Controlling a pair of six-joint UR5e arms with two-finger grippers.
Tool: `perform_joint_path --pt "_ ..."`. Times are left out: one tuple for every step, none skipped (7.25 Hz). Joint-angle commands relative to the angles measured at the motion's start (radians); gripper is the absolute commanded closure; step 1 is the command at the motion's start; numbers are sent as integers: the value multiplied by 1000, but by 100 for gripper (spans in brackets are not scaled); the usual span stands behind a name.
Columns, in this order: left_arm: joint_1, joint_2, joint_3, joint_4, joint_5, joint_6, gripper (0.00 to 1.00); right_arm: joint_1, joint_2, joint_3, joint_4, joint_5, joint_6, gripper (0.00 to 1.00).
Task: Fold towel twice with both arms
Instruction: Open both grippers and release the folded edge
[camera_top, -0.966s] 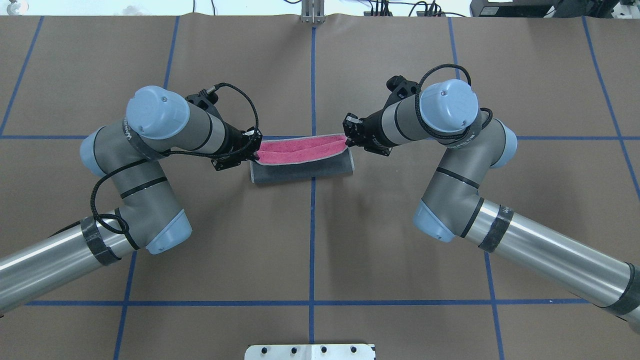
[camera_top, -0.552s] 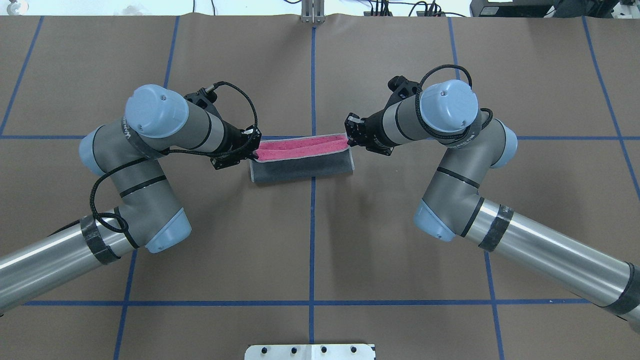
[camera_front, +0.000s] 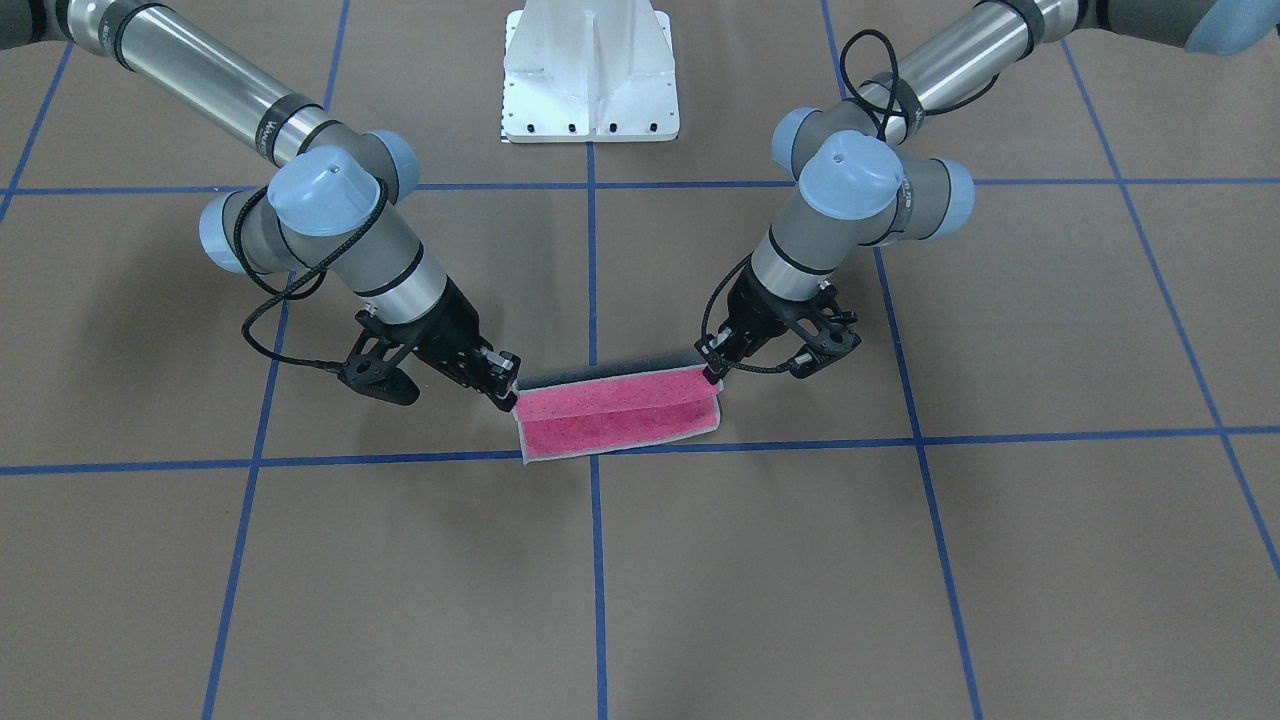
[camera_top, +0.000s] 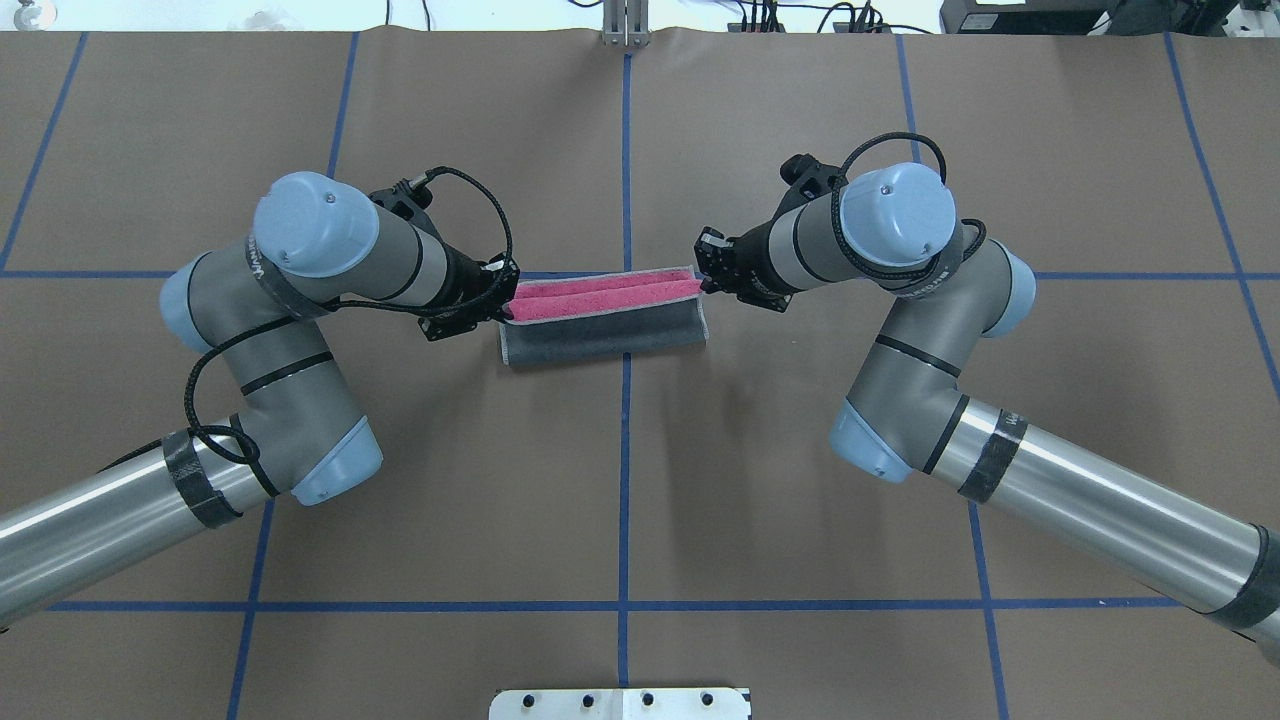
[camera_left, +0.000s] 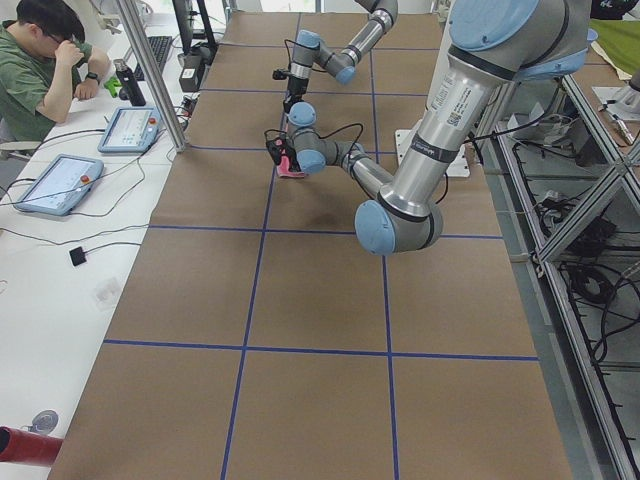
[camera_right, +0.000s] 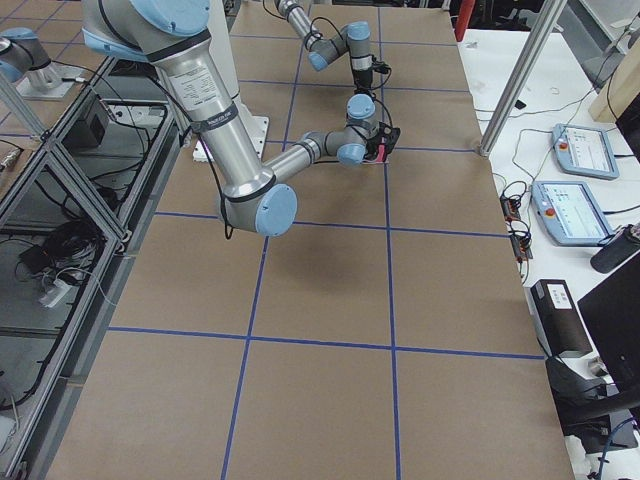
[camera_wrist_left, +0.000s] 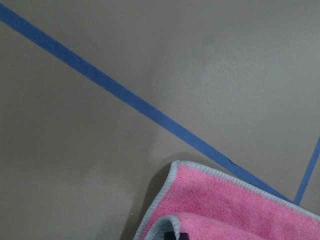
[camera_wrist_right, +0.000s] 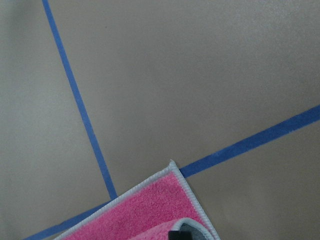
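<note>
The towel (camera_top: 605, 328) lies at the table's centre, partly folded. Its dark grey face is rolled over the pink face (camera_front: 620, 415), and a narrow pink strip shows along the far edge. My left gripper (camera_top: 507, 304) is shut on the lifted edge at the towel's left end, also seen in the front view (camera_front: 712, 374). My right gripper (camera_top: 705, 282) is shut on the same edge at the right end (camera_front: 508, 396). Both wrist views show a pink corner with a light grey border (camera_wrist_left: 230, 205) (camera_wrist_right: 150, 210) lying flat on the brown table.
Blue tape lines (camera_top: 625, 150) cross the brown table cover. The white pedestal base (camera_front: 590, 75) stands at the robot's side. A person (camera_left: 40, 60) sits at a side bench with tablets (camera_left: 130, 128). More pendants (camera_right: 575, 150) lie on the other bench.
Both grippers have pulled the held edge straighter. The grey flap covers more of the pink face, so the pink strip is narrower.
</note>
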Motion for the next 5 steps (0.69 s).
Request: perform_joint_path --pt "2 -2 -1 0 -2 -2 100 -1 1 1 1 0 0 100" --pt "2 -8 -1 0 0 -3 100 -1 3 0 1 0 0 100" --pt "2 -9 -1 0 0 -3 100 -1 4 -1 1 0 0 100" --pt "2 -18 -1 0 0 -3 100 -1 6 1 1 0 0 100" --pt "2 -20 1 0 0 -2 100 -3 9 1 1 0 0 100"
